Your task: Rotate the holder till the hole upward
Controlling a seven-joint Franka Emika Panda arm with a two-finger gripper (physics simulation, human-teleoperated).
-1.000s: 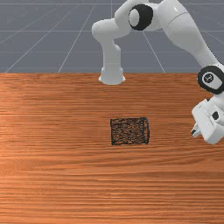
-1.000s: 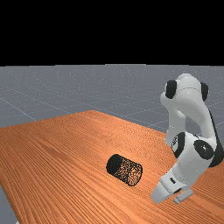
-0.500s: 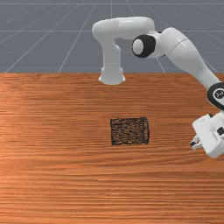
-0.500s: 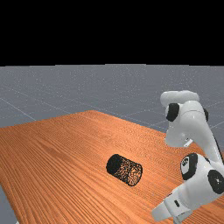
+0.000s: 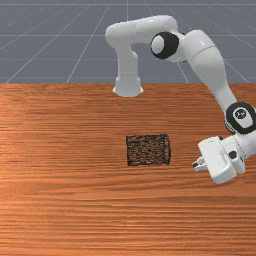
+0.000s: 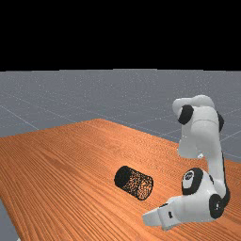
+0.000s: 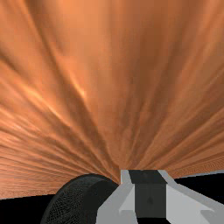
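White end effector (image 5: pixel 195 164), low on the front view's right, pointing roughly toward 9 o'clock and nearly level. Whether it is open or closed cannot be told; nothing is lifted. The step in hand looks like the approach. Done well, it calls for a small shift toward 12 o'clock in the front view to line up with the holder, then a slow, low advance to the near rim (image 7: pixel 89 176). That end should then be raised and eased toward 9 o'clock, so the holder tips up on its far end. A hard push could make it skid; an off-centre push could roll it.

Black mesh holder (image 5: pixel 148 150), a cylinder lying on its side near the middle of the desk (image 5: pixel 60 200), apart from the end effector. Its long axis lies flat, from 9 to 3 o'clock in the front view, 10 to 4 in the far view. The hole seems to face 3 o'clock in the front view, toward the end effector, not upward.
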